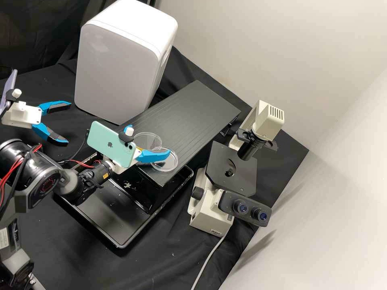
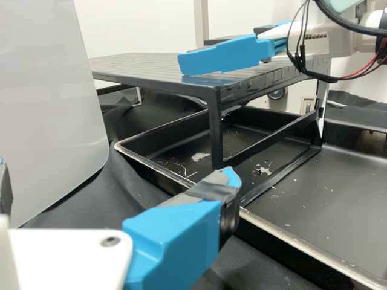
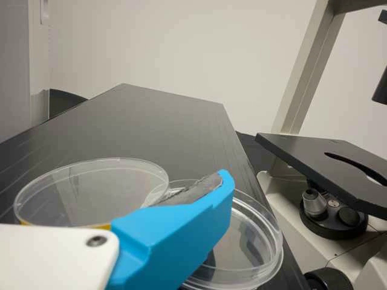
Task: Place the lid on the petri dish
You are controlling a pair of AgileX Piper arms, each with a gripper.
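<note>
I cannot tell the right pincer's (image 1: 155, 155) grip; a misjudged nudge could slide the clear plastic lid (image 1: 147, 141) or clear round petri dish (image 1: 167, 160) off the black ribbed shelf (image 1: 193, 108).

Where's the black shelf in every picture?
High view: black shelf in the middle, between white box and microscope.
Left wrist view: black shelf over the tray, beside the white box.
Right wrist view: black shelf under a clear dish.
Shared landmark: white box.
</note>
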